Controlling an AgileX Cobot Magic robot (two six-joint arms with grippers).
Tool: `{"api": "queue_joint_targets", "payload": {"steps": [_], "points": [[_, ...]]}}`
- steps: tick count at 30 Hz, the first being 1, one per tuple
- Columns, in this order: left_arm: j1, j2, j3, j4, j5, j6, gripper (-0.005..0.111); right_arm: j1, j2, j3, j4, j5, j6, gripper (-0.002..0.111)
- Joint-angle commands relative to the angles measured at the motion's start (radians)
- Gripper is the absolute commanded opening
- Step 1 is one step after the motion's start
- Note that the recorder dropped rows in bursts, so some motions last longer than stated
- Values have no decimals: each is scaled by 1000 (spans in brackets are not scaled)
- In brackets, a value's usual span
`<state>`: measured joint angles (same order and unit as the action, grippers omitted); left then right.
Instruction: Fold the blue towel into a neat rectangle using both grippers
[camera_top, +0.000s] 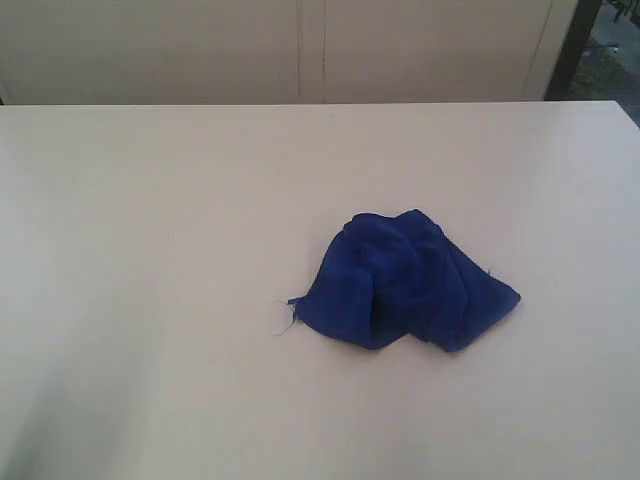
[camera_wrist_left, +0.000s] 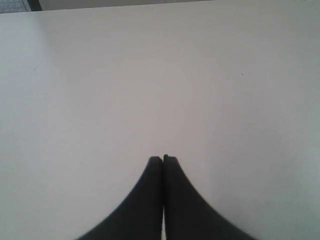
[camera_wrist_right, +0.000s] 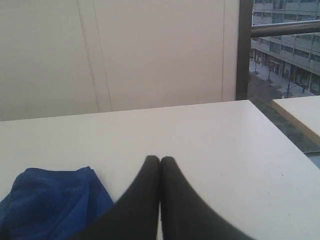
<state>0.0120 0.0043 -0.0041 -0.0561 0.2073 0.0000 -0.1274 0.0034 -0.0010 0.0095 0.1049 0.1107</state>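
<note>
Left hand (camera_wrist_left: 163, 159) and right hand (camera_wrist_right: 160, 159) shut, empty; we judge the blue towel (camera_top: 405, 280) soft, light, so pinch its frayed corner (camera_top: 296, 303) first.

Right wrist view: blue towel (camera_wrist_right: 50, 205) cut off at frame edge, partly masked by right claw (camera_wrist_right: 160, 159); exterior view: worktop (camera_top: 150, 300) cropped at left and lower edges.

the blue towel (camera_top: 405, 280) lies crumpled in a loose heap on the white table (camera_top: 150, 300), right of centre, with frayed threads trailing at its left edge. the left gripper (camera_wrist_left: 163, 159) hangs over bare tabletop, black jaws pressed together and empty. the right gripper (camera_wrist_right: 160, 159) is likewise closed and empty, apart from the towel.
</note>
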Motion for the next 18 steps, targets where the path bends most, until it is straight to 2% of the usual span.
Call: {"api": "queue_joint_targets", "payload": {"steps": [1, 7, 18], "points": [[-5, -4, 4, 1, -4, 0, 0, -4, -3, 1, -2, -27, -2, 0], [-5, -4, 4, 1, -4, 0, 0, -4, -3, 1, -2, -220, -2, 0], [-5, -4, 4, 1, -4, 0, 0, -4, -3, 1, -2, -447, -2, 0]]}}
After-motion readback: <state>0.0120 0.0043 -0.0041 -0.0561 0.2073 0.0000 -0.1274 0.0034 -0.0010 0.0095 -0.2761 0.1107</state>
